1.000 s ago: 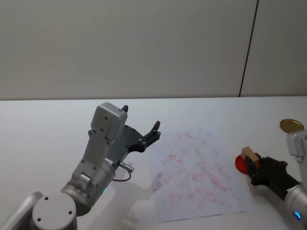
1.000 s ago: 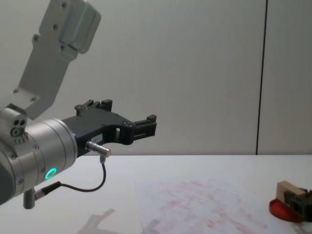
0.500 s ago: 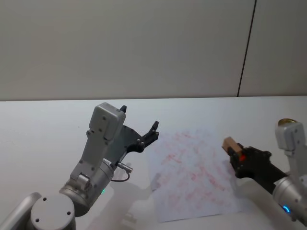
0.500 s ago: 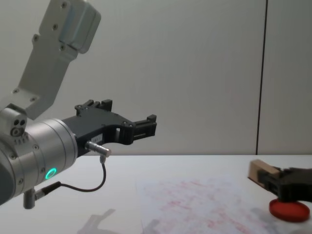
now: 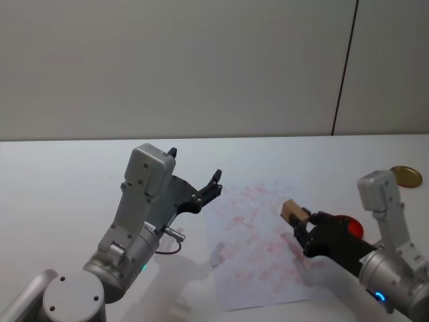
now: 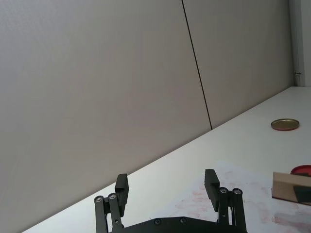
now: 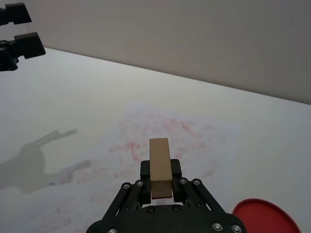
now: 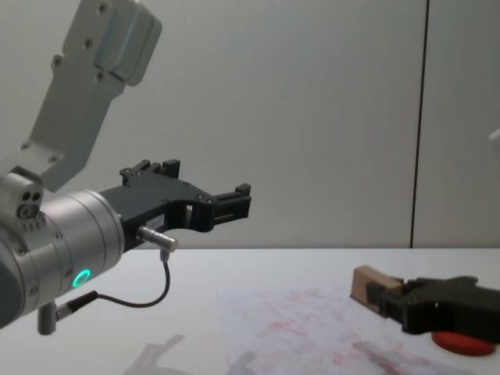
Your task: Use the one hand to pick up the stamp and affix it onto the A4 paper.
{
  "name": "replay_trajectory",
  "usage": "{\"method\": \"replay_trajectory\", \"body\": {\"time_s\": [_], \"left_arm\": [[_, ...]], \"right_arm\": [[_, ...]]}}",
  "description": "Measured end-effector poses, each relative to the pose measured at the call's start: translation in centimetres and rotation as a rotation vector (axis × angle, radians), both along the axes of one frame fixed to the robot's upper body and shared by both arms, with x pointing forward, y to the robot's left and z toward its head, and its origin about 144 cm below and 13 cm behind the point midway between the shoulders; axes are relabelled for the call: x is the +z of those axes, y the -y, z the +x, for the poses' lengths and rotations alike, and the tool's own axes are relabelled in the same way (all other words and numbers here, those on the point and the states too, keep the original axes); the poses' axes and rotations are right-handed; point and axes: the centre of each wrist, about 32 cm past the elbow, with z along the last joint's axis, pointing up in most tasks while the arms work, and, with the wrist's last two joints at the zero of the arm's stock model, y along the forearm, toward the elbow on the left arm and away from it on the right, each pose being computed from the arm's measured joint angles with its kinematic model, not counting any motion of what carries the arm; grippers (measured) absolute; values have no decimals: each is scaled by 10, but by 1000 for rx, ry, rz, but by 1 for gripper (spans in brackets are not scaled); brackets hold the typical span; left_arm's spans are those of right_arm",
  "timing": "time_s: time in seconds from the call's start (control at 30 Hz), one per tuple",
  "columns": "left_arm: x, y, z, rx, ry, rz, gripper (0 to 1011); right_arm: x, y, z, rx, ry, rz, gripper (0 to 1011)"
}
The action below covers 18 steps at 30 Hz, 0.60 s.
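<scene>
The right gripper (image 5: 299,225) reaches in from the right over the near-right part of the A4 paper (image 5: 258,261), its jaws clamped on one end of the stamp (image 5: 291,209). The wooden block sticks out forward, and the chest view shows it held clear above the sheet. The paper lies flat on the white table (image 5: 53,194), smudged with red marks. Just right of the sheet sits a red ink pad (image 5: 350,227). To the paper's left the left gripper (image 5: 196,164) hangs raised above the table, jaws spread wide and empty. Farther back on the right lies a gold lid (image 5: 406,176).
</scene>
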Motion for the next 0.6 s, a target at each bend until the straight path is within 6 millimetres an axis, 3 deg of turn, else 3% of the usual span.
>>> {"method": "replay_trajectory", "body": {"time_s": [0.6], "left_arm": [[0, 0, 0, 0, 0, 0, 993]], "right_arm": [[-17, -10, -3, 39, -84, -31, 219]]}}
